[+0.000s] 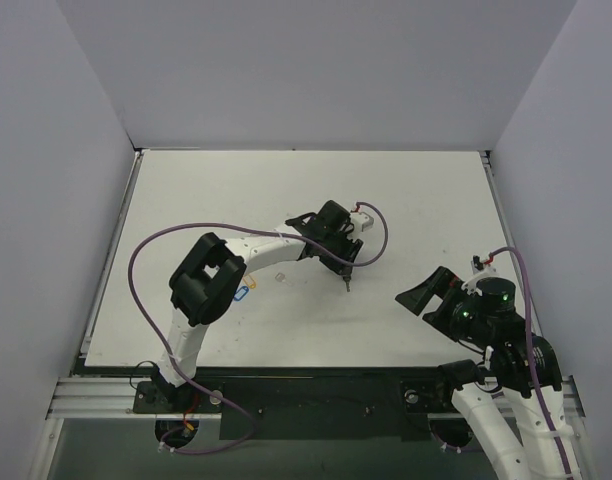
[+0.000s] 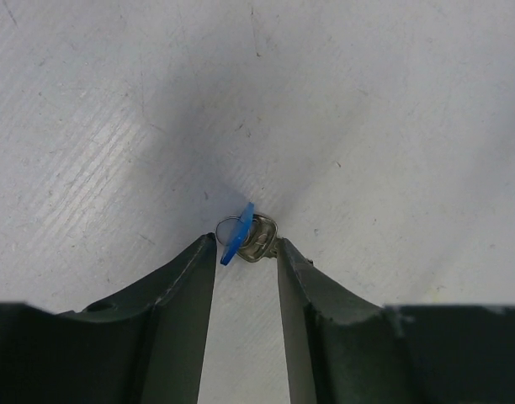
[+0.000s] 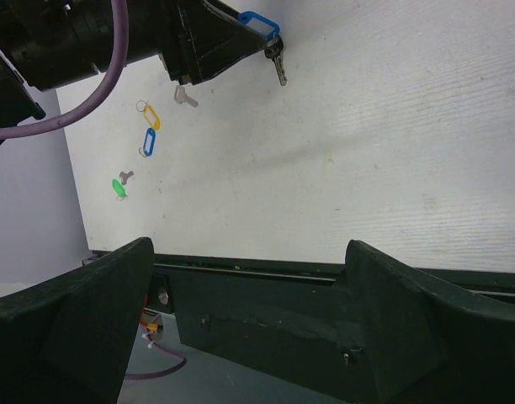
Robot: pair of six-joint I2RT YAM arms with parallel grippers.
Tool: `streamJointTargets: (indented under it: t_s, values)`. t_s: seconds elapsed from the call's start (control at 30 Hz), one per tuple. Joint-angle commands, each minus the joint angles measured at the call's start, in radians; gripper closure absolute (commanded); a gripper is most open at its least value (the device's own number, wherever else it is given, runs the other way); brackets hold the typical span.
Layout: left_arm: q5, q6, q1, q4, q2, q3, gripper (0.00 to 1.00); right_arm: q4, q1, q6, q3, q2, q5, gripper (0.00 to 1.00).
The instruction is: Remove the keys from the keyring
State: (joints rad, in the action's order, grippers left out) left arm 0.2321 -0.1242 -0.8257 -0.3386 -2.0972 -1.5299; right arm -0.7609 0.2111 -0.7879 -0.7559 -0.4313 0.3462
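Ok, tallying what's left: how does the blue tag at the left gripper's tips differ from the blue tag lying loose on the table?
The gripper-side blue tag stands on edge between the fingertips of the left gripper; the loose blue tag lies flat on the table. The first carries a silver key; the second shows only a ring, no key visible. Both are small oblong blue tags.
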Motion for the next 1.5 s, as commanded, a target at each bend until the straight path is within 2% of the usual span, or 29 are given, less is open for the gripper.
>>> streamJointTargets:
  t_s: [0.0,0.1,0.27,0.47,0.53,0.57,0.6,0.63,0.67,0.73,0.8,0.97,1.13,1.37,1.47]
  values:
    - [-0.002,0.020,0.000,-0.005,-0.007,-0.059,0.57,-0.002,0.007,0.007,-0.036,-0.026,0.007,0.09]
    - [0.010,0.023,0.002,-0.004,-0.012,-0.068,0.66,-0.003,0.007,0.007,-0.042,-0.030,0.005,0.09]
    - [0.032,0.031,0.002,-0.022,-0.035,-0.091,0.73,-0.003,0.007,0.009,-0.043,-0.032,0.007,0.09]
    - [0.052,0.029,0.002,-0.022,-0.034,-0.096,1.00,-0.006,0.007,0.006,-0.039,-0.027,0.008,0.09]
    - [0.050,0.029,0.002,-0.020,-0.032,-0.096,1.00,-0.006,0.005,0.003,-0.043,-0.024,0.008,0.09]
    - [0.046,0.029,0.002,-0.020,-0.030,-0.096,0.97,-0.009,0.005,0.001,-0.046,-0.024,0.007,0.09]
    - [0.042,0.029,0.002,-0.019,-0.030,-0.092,0.80,-0.009,0.007,-0.001,-0.048,-0.024,0.008,0.09]
    - [0.041,0.029,0.002,-0.011,-0.027,-0.088,0.70,-0.009,0.007,-0.001,-0.049,-0.023,0.008,0.09]
    - [0.042,0.029,0.002,-0.008,-0.024,-0.081,0.55,-0.009,0.007,-0.001,-0.054,-0.023,0.008,0.09]
    - [0.044,0.031,0.002,0.004,-0.021,-0.076,0.45,-0.012,0.007,-0.001,-0.054,-0.023,0.008,0.09]
    - [0.042,0.032,0.002,0.009,-0.021,-0.076,0.42,-0.012,0.005,-0.001,-0.054,-0.021,0.007,0.09]
    - [0.046,0.031,0.002,0.003,-0.043,-0.096,0.41,-0.012,0.005,-0.004,-0.054,-0.024,0.004,0.09]
    - [0.049,0.031,0.002,-0.020,-0.080,-0.136,0.46,-0.012,0.007,-0.002,-0.059,-0.026,0.005,0.09]
    - [0.058,0.031,0.002,-0.028,-0.099,-0.164,0.75,-0.014,0.007,0.001,-0.056,-0.027,0.005,0.09]
    - [0.050,0.035,0.002,-0.043,-0.104,-0.171,0.80,-0.014,0.007,0.003,-0.059,-0.030,0.005,0.09]
